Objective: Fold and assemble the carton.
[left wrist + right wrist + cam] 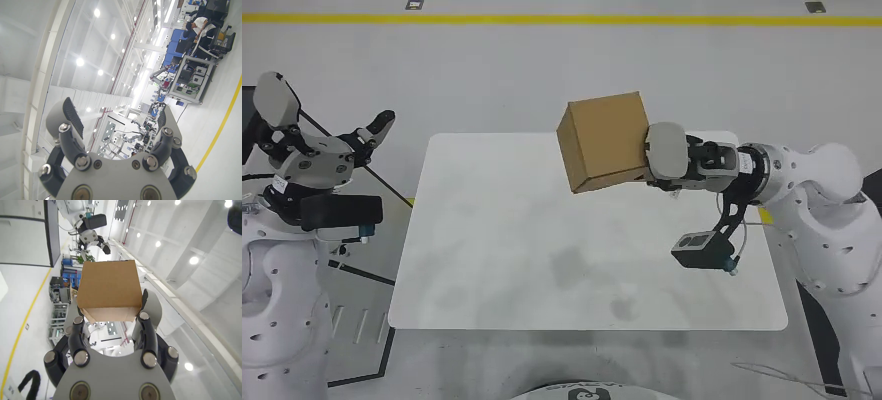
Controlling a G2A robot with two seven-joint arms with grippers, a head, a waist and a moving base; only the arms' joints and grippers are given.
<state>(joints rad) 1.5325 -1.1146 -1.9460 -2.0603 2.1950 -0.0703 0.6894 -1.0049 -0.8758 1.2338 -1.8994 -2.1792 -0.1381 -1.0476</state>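
A brown cardboard carton [604, 140], folded into a closed box shape, hangs tilted above the far part of the white table [492, 290]. My right gripper [650, 155] is shut on the carton's near end, and in the right wrist view the carton [109, 289] sits between its two fingers [149, 306]. My left gripper [370, 132] is raised off the table's left side, open with nothing in it; in the left wrist view its black pads [72, 115] stand wide apart. The left gripper [94, 244] also shows far off beyond the carton.
The white table top is bare under the carton. A yellow line [562, 18] runs across the floor beyond the table. Black frame parts [382, 190] stand by the table's left edge.
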